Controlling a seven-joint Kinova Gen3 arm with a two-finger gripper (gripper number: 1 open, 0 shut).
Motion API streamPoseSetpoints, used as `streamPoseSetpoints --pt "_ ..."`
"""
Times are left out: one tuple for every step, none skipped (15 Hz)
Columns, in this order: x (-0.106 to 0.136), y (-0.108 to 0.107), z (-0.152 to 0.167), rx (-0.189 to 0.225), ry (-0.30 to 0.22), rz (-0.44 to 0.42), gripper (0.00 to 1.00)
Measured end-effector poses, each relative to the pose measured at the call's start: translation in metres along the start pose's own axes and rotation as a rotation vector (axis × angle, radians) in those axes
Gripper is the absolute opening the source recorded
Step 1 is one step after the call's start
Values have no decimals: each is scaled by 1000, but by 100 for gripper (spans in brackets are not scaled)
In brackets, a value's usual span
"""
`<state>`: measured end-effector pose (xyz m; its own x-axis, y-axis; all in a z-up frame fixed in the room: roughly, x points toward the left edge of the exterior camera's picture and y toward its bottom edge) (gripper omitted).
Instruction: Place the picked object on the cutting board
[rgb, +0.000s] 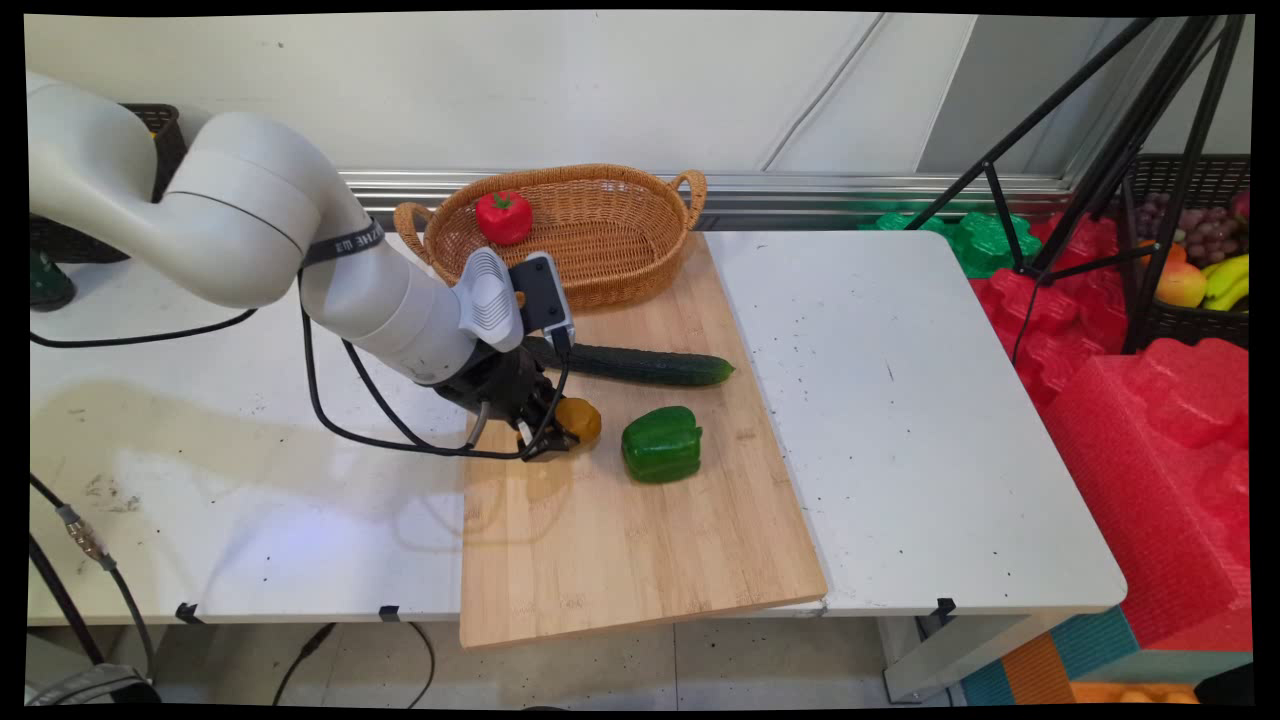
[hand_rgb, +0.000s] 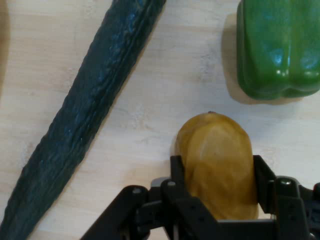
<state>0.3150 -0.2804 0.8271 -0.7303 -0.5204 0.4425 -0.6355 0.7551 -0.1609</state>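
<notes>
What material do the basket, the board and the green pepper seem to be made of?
Basket: woven wicker, tan and matte, with visible weave. Board: pale wood, perhaps bamboo, showing strip grain. Green pepper: probably plastic, going by its smooth, evenly glossy skin.

Main high, wide; hand close; share board (rgb: 640, 540).

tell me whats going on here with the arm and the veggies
The white arm is bent low over the wooden board, and its hand has its two fingers on either side of a small yellow-brown potato lying on the board. A long dark cucumber lies just behind it and a green pepper sits beside it, neither touching the potato. Further back, a red pepper rests inside the wicker basket at the board's far end.
</notes>
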Motion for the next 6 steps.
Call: streamPoseSetpoints --pt "0 0 2 -3 -1 10 0" --pt "0 0 3 -5 -1 19 0" --pt "-1 0 4 -8 1 29 100" --pt "-1 -1 4 -9 3 37 100" --pt "-1 -1 3 -11 6 46 100" --pt "-1 -2 2 -11 12 55 100"
